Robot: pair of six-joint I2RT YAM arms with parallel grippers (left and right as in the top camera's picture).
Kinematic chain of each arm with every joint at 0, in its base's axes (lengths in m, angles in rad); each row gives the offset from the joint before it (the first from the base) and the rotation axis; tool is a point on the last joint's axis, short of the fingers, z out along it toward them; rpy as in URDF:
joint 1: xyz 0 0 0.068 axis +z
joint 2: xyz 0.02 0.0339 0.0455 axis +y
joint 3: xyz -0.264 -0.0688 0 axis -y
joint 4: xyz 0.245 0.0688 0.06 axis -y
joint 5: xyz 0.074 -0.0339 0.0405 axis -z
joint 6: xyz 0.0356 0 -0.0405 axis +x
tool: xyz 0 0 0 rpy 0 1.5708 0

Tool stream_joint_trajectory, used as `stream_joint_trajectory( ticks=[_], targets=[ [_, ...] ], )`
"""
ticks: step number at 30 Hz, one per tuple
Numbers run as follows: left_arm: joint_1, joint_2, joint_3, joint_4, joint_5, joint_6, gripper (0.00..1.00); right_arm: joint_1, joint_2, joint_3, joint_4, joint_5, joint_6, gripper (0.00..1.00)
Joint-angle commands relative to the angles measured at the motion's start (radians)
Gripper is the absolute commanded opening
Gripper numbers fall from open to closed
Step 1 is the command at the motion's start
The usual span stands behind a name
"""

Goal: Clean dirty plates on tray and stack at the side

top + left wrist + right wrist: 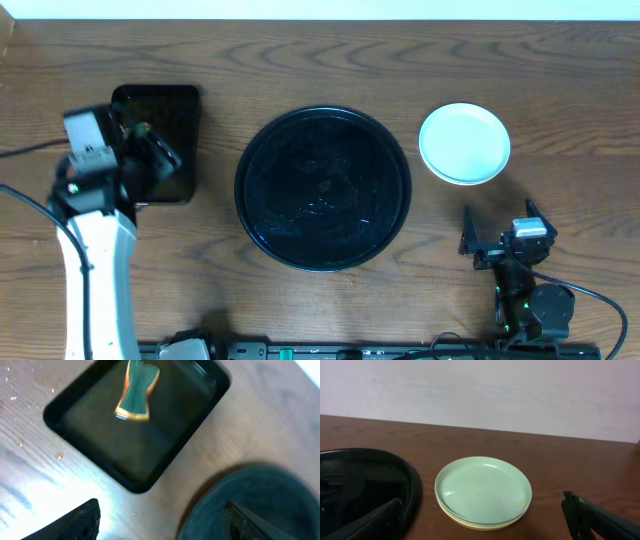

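Left jaws: released; the left gripper [161, 507] stands wide apart with nothing between its black fingers [75, 521].
Right jaws: released too; the right gripper [481, 502] is spread wide and grasps nothing.
Left gripper position: in the overhead view the left gripper [150, 150] hovers over the small rectangular black plastic tray [170, 110] at the left of the brown wood-grain table [560, 70].
Right gripper position: raised at the table's right near edge, the right gripper [500, 222] faces the plates from just beside them, without touching.
Plates: the stack of small round plates [482, 487] sits on the bare table to the right of the large round glossy black tray [250, 215], near it but apart. The top plate is pale mint-blue and a pale yellow rim shows at the bottom; how many lie between I cannot tell. A tiny orange speck sits by the top plate's near right rim.
Round tray: at the table's middle, between the two arms; its raised rim [412, 480] shows at the left of the right wrist view.
Rectangular tray contents: a green sponge with yellow-orange edges [136, 392], pinched at the waist, lies on the floor near the middle.
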Motion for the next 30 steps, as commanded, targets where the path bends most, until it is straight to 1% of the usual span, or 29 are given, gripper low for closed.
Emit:
stream_joint_trajectory(
  ticks=[1,9,17,25,28,30],
  targets=[
    [-0.020,-0.078,-0.123,0.055,-0.012,0.088,0.78,-0.008,-0.007,-0.002,-0.005,0.008,-0.013,0.99],
    [-0.081,-0.260,-0.471,0.372,-0.011,0.088,0.78,-0.008,-0.007,-0.002,-0.005,0.008,-0.013,0.99],
    [-0.143,-0.349,-0.714,0.657,-0.012,0.089,0.78,-0.008,-0.007,-0.002,-0.005,0.008,-0.013,0.99],
    [-0.146,-0.509,-0.982,0.965,-0.011,0.088,0.78,-0.008,-0.006,-0.002,-0.005,0.008,-0.013,0.99],
    [-0.146,-0.566,-1.062,1.056,-0.011,0.084,0.78,-0.008,-0.006,-0.002,-0.005,0.008,-0.013,0.99],
    [-0.146,-0.597,-1.097,1.088,-0.006,0.083,0.78,-0.008,-0.006,-0.002,-0.005,0.008,-0.013,0.99]
  ],
)
